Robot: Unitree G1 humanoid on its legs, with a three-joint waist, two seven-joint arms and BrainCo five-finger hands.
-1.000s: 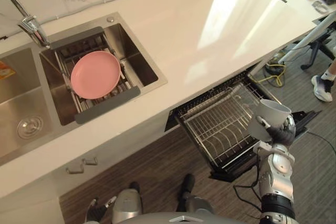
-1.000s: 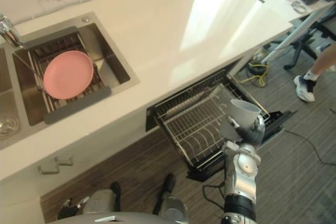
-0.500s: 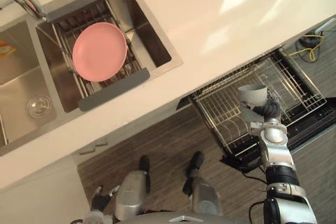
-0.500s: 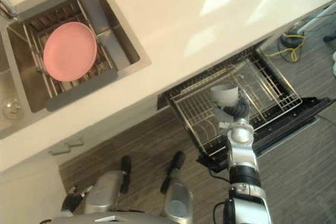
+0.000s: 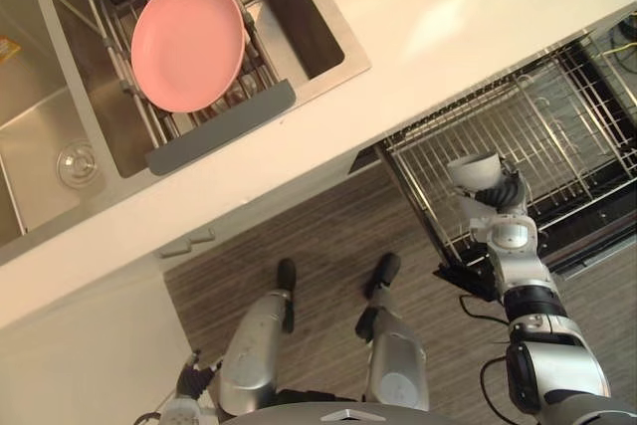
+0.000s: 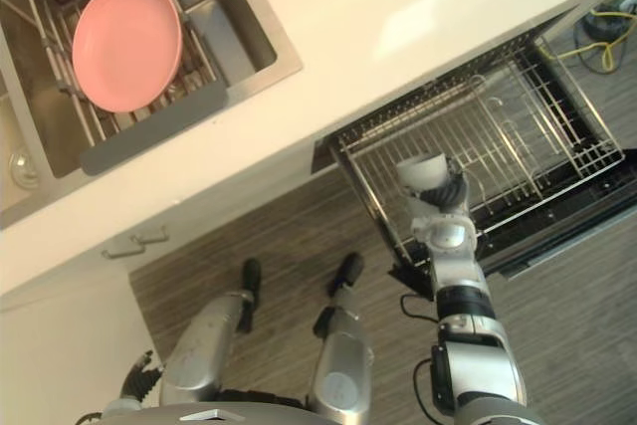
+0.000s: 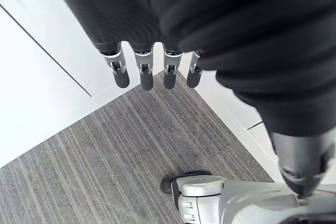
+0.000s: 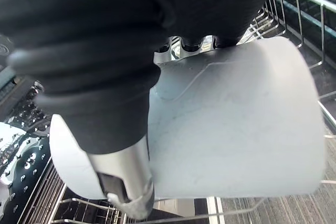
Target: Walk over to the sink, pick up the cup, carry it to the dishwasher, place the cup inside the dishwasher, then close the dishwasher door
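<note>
The cup [image 5: 473, 168] is held in the right hand [image 5: 501, 193] above the dishwasher rack [image 5: 557, 126], over the rack's left part about midway between front and back. The rack is pulled out below the countertop [image 5: 448, 7].

Left eye view: in the inspector's judgement, the main hazard is release too near the rack's front edge. A cup set there could tip off the wires onto the floor [image 5: 299, 246]. A second hazard is the cup striking the upright wires on descent and twisting in the grasp. The sink [image 5: 333, 42] and pink plate [image 5: 187, 44] lie well apart and pose no interference.

Right eye view: the cup [image 6: 422, 168] shows its open mouth toward the camera, so it is roughly upright or somewhat tilted; which cannot be told. If lowered askew, it may lodge between wires or roll. The rack must also go back in before the door can close; a proud cup would foul that.

Left wrist view: the left hand [image 7: 145, 74] hangs idle beside a white cabinet panel [image 7: 47, 93], fingers straight and relaxed, holding and touching nothing.

Right wrist view: the right hand [image 8: 94, 51] is closed around the cup [image 8: 236, 140], with the thumb [image 8: 126, 182] pressed across its wall and the fingers curled over the far side. Rack wires [image 8: 299, 14] show just past the cup; contact with them cannot be confirmed.
</note>
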